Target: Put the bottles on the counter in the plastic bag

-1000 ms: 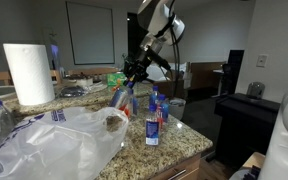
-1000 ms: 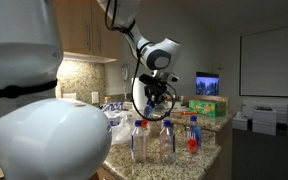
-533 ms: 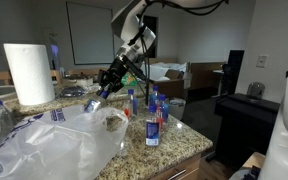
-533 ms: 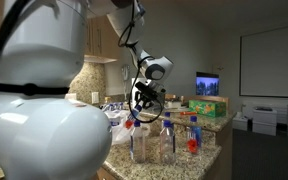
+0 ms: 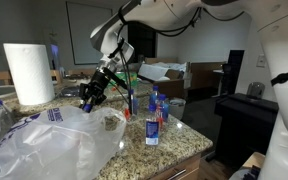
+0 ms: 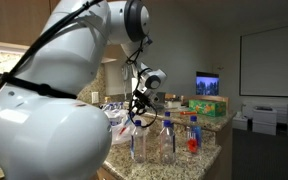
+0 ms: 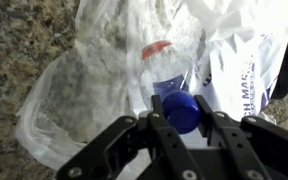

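1. Wrist view: the gripper (image 7: 182,118) has its jaws clamped on a blue-capped bottle (image 7: 182,108), directly over the plastic bag (image 7: 89,95).
2. A red-capped bottle (image 7: 164,60) shows through the bag's plastic.
3. In an exterior view, other bottles (image 5: 152,125) stand on the counter (image 5: 181,146) beside the bag.

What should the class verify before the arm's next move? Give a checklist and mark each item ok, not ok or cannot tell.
1. End effector shut on the blue-capped bottle: ok.
2. Held bottle is over the plastic bag: ok.
3. Bag mouth open directly beneath it: cannot tell.
4. Red-capped bottle below lies clear of the drop: cannot tell.
5. Counter cleared of bottles: not ok, other bottles stand there.
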Controlling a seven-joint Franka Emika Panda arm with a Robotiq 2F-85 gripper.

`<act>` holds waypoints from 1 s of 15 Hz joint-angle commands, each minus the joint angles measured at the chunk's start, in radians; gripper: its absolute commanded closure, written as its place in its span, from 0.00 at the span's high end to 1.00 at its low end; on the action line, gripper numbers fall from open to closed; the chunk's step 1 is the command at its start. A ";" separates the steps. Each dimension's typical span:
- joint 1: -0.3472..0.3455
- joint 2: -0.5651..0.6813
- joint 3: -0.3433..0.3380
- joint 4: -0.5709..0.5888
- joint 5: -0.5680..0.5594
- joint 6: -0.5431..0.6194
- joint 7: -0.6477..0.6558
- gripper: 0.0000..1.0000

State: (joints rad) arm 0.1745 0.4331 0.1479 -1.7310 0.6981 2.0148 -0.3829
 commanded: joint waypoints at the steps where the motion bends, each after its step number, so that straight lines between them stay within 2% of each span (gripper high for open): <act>1: 0.006 0.089 0.031 0.153 -0.116 -0.098 0.091 0.10; 2: 0.008 0.105 0.038 0.187 -0.143 -0.122 0.108 0.10; 3: 0.009 0.120 0.045 0.219 -0.169 -0.145 0.124 0.15; 4: 0.009 0.131 0.053 0.245 -0.188 -0.165 0.132 0.56; 6: 0.009 0.149 0.068 0.289 -0.215 -0.201 0.138 0.65; 11: 0.022 0.234 0.096 0.413 -0.254 -0.362 0.146 0.98; 15: 0.056 0.303 0.101 0.511 -0.305 -0.505 0.174 1.00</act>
State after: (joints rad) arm 0.2078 0.6746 0.2368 -1.3176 0.4469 1.6100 -0.2606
